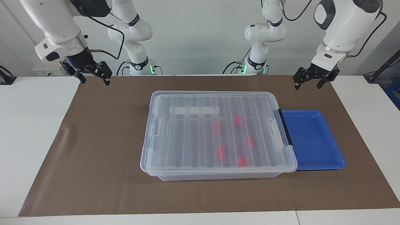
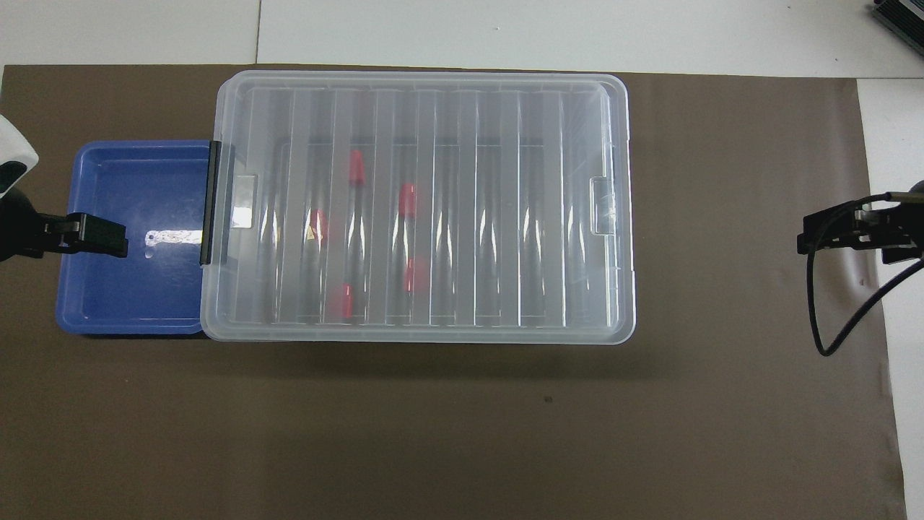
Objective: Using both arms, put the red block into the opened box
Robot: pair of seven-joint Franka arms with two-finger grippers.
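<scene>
Brown mat bears lidded box holding five red blocks; both grippers released.

We see two white arms with dark grey joint caps, black cables and black two-finger grippers.

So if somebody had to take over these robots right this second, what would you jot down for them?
Left gripper: open, holding nothing, raised near the blue tray, waiting.
Right gripper: open, holding nothing, raised over the brown mat's edge at its own end.
Box: mid-mat, clear lid on it.
Five red blocks show through the lid, inside the box; the tray beside it holds none.
Done: blocks are in, lid is on.
Left: nothing obvious; just check that the lid sits properly.
</scene>
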